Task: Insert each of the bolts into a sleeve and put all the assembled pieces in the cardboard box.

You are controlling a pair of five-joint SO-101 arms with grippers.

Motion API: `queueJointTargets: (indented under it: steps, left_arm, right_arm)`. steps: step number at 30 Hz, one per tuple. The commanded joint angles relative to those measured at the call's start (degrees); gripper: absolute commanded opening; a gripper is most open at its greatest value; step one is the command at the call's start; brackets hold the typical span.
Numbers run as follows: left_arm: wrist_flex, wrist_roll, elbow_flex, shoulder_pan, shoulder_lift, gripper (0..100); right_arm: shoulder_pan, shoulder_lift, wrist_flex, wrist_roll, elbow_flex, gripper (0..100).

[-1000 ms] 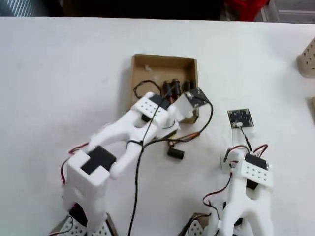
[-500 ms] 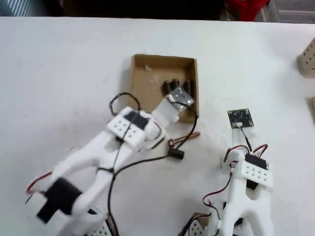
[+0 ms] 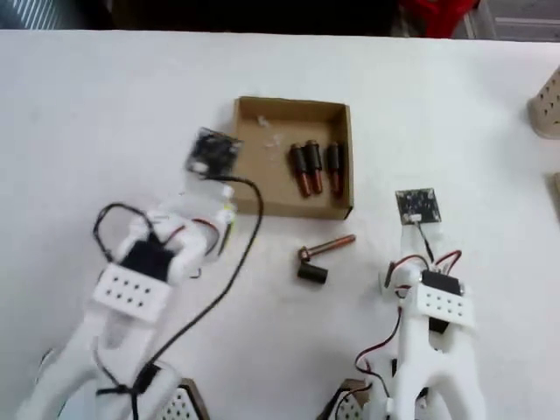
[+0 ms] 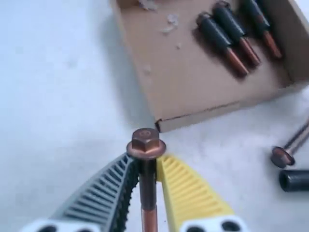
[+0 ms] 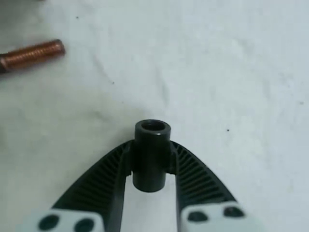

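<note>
A copper bolt (image 4: 146, 144) stands head-up in the left gripper (image 4: 146, 160), its shaft pinched between the grey finger and the yellow one, which are closed tight on it. It hangs over the white table (image 3: 105, 105) just outside the near left corner of the cardboard box (image 3: 262, 179). A second ago this gripper was over the box's near right corner, and half a second ago it was already backing off. Now the left arm (image 3: 131, 280) has swung clear to the left of the box, so the whole of the box floor shows.

Three assembled pieces (image 3: 313, 166) lie side by side in the right half of the box, black sleeves toward the far wall, copper ends toward the near one.

The right gripper (image 5: 150, 147) is clamped on a black sleeve (image 5: 151, 166), held upright with its open bore facing up — the two dark fingers press its sides. The right arm (image 3: 433, 306) sits at the near right of the table, well apart from the box. It has shifted only slightly left since the earlier frames.

Between the two arms, just in front of the box, a loose bolt (image 3: 328, 248) lies on the table with a loose sleeve (image 3: 312, 273) just beside its head. Both are where they were a second ago.
</note>
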Motion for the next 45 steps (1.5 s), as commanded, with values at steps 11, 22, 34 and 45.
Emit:
queueJointTargets:
  steps: [11,22,34,45]
  left_arm:
    - [-12.7,2.5,13.6,-13.2,-13.9,2]
    - [-24.2,2.5,21.7,-15.8,-13.9,2]
    - [-25.8,2.5,22.8,-15.8,-13.9,2]
    - [-26.9,2.1,24.4,-15.8,-13.9,2]
  right_arm:
    - [-20.3,-1.5,-14.8,-11.1,-3.3,1.7]
    - [-36.4,-0.9,-31.6,-11.3,-3.3,1.7]
    - [-48.6,-0.8,-67.6,-11.4,10.2,1.7]
    - [-48.1,10.1,-81.5,-23.5,9.2,1.6]
